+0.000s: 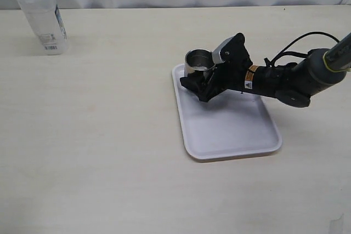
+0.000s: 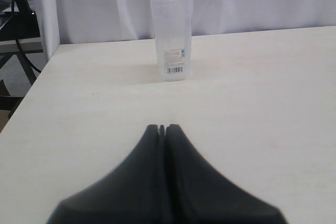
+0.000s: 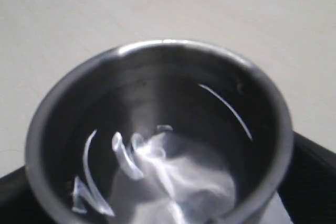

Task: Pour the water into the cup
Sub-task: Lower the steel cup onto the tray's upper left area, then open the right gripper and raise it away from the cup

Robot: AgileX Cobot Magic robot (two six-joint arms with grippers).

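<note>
No word or number can be read with certainty. A small white label [image 2: 174, 61] with a barcode and a blue mark is borne low on the side of the translucent plastic container [image 2: 172, 19]; its print is too small to be made out. An orange and white warning sticker [image 1: 250, 76] with a black triangle is seen on the right arm [image 1: 279, 80]; its lettering is not legible.

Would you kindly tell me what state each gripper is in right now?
Left gripper: closed, empty.
Right gripper: jaws straddle the cup on the tray; grip cannot be told.
</note>
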